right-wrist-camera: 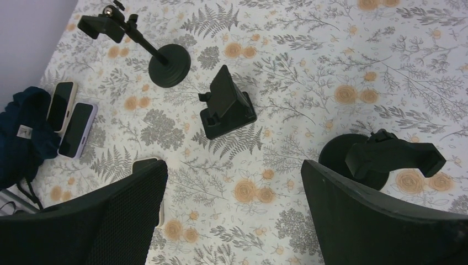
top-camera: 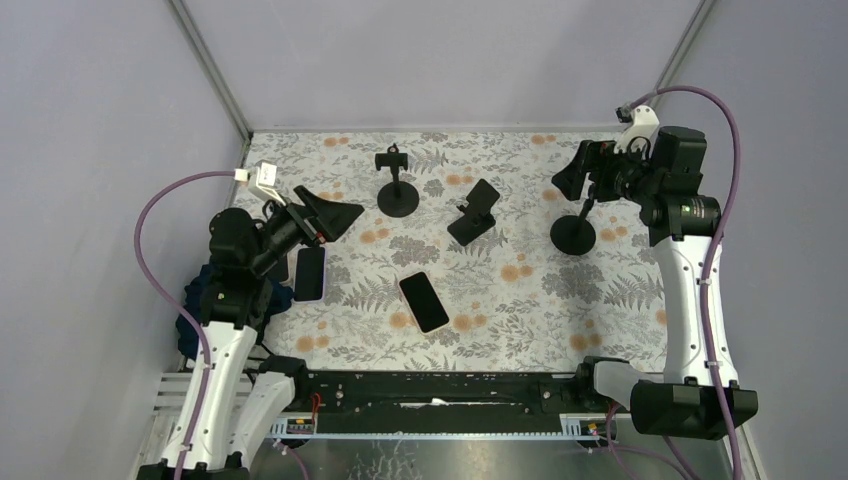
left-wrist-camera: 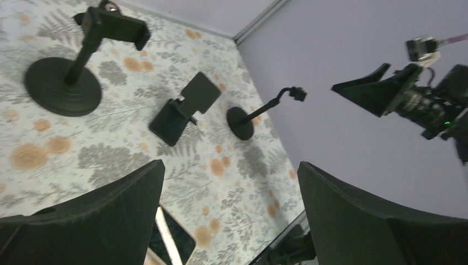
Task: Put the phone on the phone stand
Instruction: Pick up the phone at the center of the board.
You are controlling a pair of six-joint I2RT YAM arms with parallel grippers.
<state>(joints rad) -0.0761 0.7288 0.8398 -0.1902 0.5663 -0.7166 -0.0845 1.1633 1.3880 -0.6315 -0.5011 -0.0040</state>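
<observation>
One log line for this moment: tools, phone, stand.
left tool: open, empty | right tool: open, empty | centre phone: flat on table | folding stand: empty

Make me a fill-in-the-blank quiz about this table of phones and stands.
1. The left gripper and right gripper both stand ___, holding nothing.
2. The folding stand is ___; no phone rests on it.
3. The middle phone lies ___ on the table.
4. The clamp stand below the right gripper has a ___ base.
Missing words: open; empty; flat; round.
</observation>
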